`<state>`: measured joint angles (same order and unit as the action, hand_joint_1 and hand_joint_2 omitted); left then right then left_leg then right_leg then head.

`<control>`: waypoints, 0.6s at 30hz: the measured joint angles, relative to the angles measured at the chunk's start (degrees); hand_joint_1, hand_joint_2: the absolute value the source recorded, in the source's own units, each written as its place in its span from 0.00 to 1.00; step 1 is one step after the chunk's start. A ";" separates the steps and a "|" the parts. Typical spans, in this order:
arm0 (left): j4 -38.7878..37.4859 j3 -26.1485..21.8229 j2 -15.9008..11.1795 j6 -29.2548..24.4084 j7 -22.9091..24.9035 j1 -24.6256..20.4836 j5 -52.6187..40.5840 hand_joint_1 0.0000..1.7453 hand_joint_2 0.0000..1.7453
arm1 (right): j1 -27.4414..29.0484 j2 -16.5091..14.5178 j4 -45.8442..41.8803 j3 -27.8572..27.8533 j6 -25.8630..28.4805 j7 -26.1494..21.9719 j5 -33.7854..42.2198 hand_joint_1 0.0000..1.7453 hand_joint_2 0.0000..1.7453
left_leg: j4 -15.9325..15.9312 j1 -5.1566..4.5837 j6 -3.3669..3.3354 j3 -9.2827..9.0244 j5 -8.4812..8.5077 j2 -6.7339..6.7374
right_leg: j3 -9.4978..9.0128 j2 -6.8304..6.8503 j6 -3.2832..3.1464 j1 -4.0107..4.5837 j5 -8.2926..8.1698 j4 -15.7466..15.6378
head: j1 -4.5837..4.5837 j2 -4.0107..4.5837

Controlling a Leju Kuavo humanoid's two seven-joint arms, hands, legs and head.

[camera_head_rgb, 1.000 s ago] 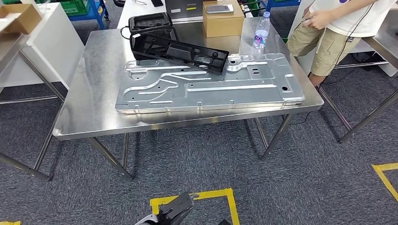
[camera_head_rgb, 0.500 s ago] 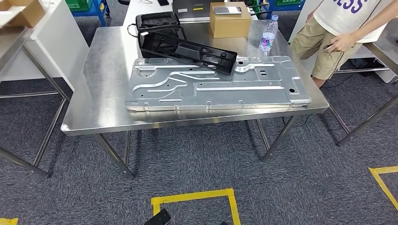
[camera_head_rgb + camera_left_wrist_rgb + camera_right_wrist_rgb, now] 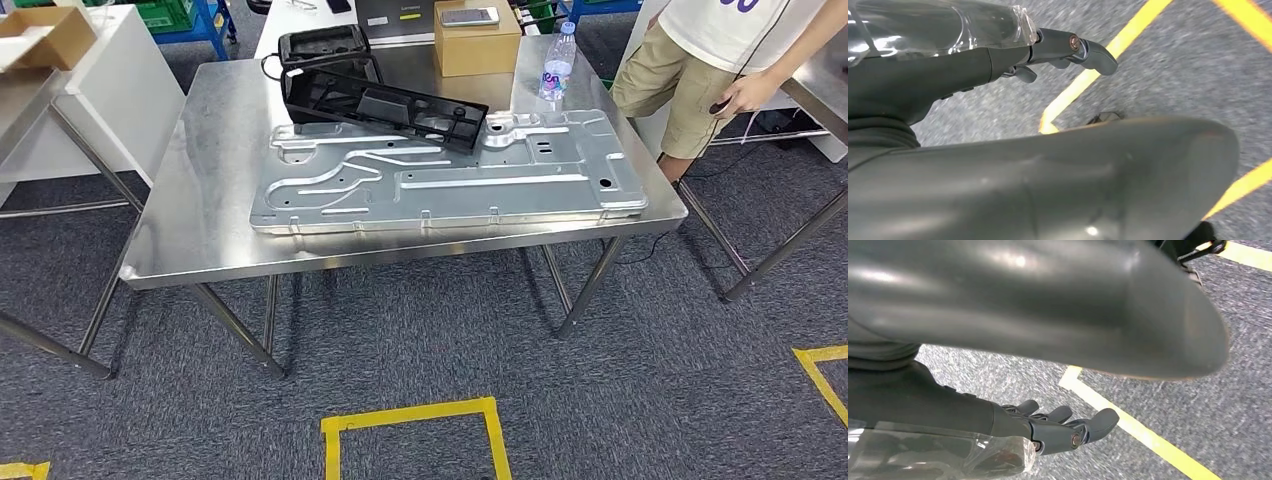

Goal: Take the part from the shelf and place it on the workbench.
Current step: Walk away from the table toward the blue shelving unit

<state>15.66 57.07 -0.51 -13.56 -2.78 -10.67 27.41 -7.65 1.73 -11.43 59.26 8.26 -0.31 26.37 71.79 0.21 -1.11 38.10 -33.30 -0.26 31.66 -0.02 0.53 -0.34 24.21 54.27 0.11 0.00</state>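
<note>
On the steel workbench (image 3: 200,240) lies a large silver stamped metal plate (image 3: 450,185). A long black plastic part (image 3: 385,105) leans across the plate's far edge, and a second black piece (image 3: 322,45) sits behind it. My left hand (image 3: 998,60) hangs over grey carpet and a yellow floor line, fingers (image 3: 1083,47) stretched out and holding nothing. Low over the carpet hangs my right hand (image 3: 1013,425), its fingers (image 3: 1088,427) extended and nothing in it.
A cardboard box (image 3: 475,45) with a phone on it and a water bottle (image 3: 556,65) stand at the workbench's far side. A person (image 3: 720,70) stands at its right far corner. White tables flank the left. Yellow tape squares (image 3: 410,430) mark the carpet.
The camera has swung, so the whole scene shifted. A dark part of my arm at the lower edge a second ago has dropped out of the picture. The person lowered a hand.
</note>
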 joint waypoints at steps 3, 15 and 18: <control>-0.33 -0.73 -0.37 -0.44 1.13 1.30 0.31 0.00 0.00 | 0.31 -0.03 0.00 -0.39 0.00 -0.14 0.23 0.00 0.00 | -6.37 0.12 -0.02 -4.38 3.03 0.01 | 0.47 -0.03 0.25 0.00 -0.50 0.02 | -0.03 0.00; -1.32 -2.03 -1.01 -0.60 5.08 4.85 2.34 0.00 0.00 | 1.03 -0.07 0.00 -1.05 0.00 -0.42 1.17 0.00 0.00 | -18.11 -0.43 -3.17 -8.15 9.11 0.25 | 6.72 -0.13 2.93 -0.23 9.30 16.60 | 0.34 0.00; -1.57 -2.47 -1.10 -0.56 6.22 5.14 2.98 0.00 0.00 | 1.25 -0.07 0.00 -1.08 0.00 -0.46 1.27 0.00 0.00 | -18.04 -0.56 -2.99 -7.34 9.80 0.26 | 2.81 -0.13 2.78 -0.24 7.10 12.98 | 0.36 0.00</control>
<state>14.09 54.60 -1.62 -14.12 3.44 -5.53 30.39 -6.40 1.66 -11.43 58.18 8.26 -0.77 27.64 53.75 -0.36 -4.10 30.75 -23.50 0.00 34.46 -0.15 3.32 -0.58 31.31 67.25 0.47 0.00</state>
